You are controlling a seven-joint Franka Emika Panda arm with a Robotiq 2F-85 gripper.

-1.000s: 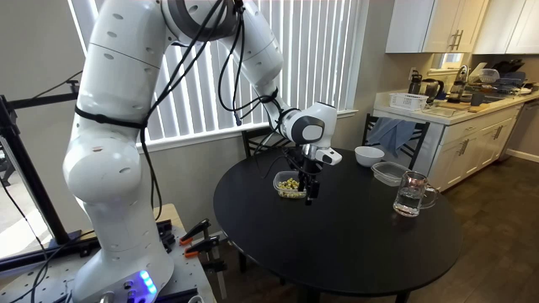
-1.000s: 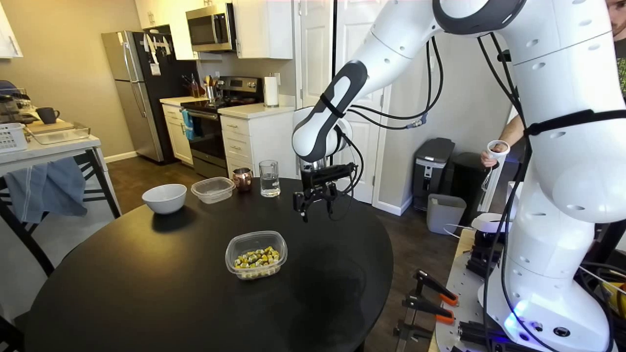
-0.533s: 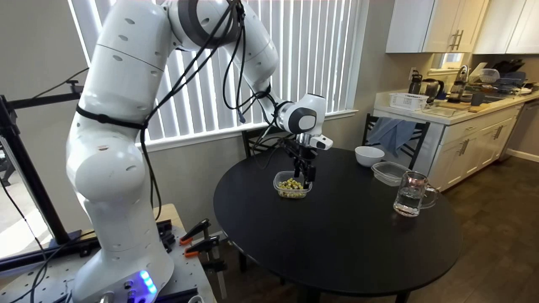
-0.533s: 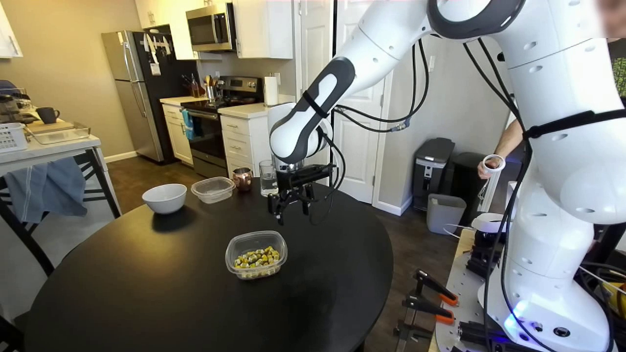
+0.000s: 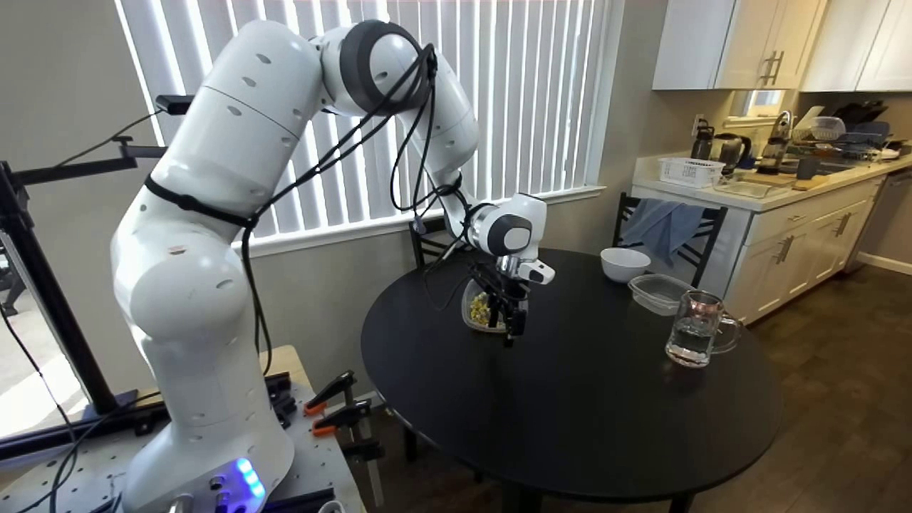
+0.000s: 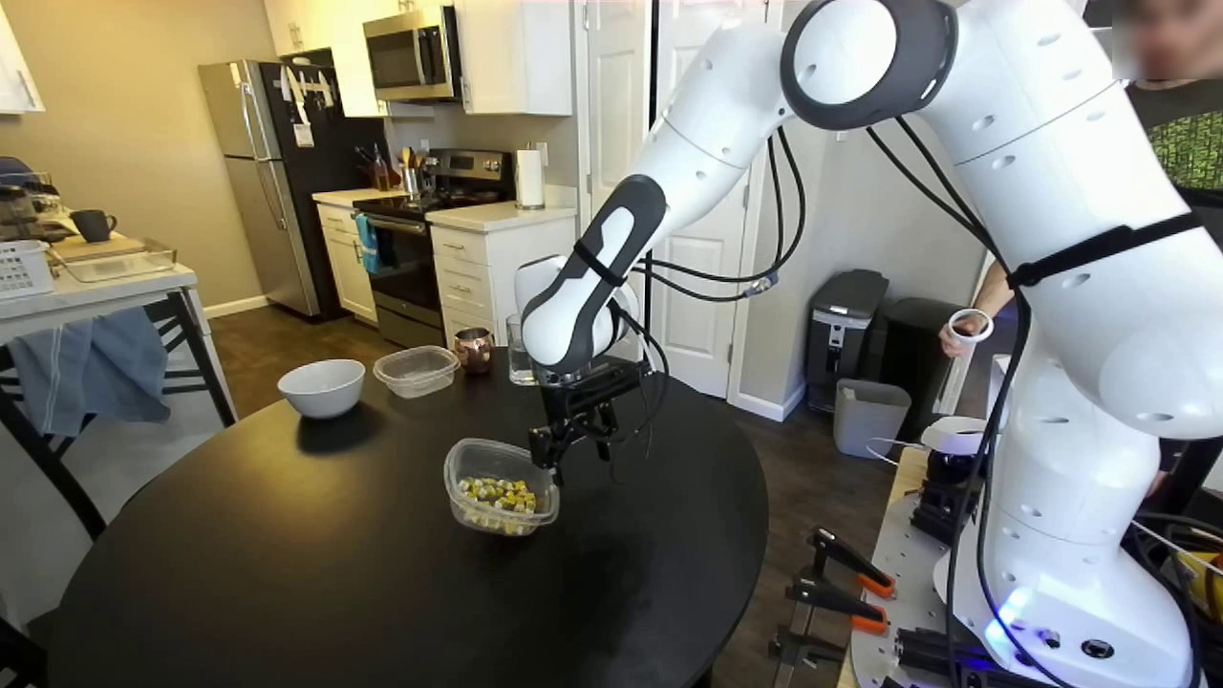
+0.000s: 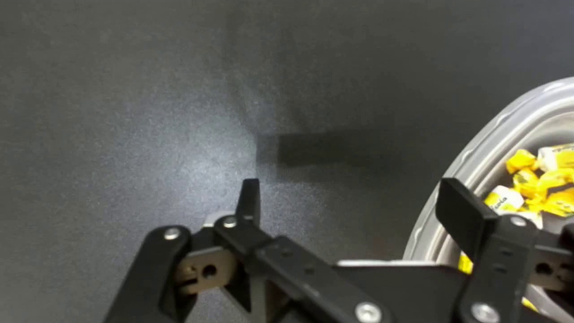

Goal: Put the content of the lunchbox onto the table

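In the wrist view, the black two-fingered gripper (image 7: 352,188) gapes wide, right finger (image 7: 464,217) overlapping the rounded clear-plastic lunchbox (image 7: 502,134); contact unclear.

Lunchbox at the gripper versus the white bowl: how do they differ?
The lunchbox is see-through; the bowl is opaque and white. The lunchbox's outline is a rounded rectangle; the bowl's is round. The gripper is at the lunchbox's rim, contact unclear; the bowl stands well apart from the gripper. Both are open on top.
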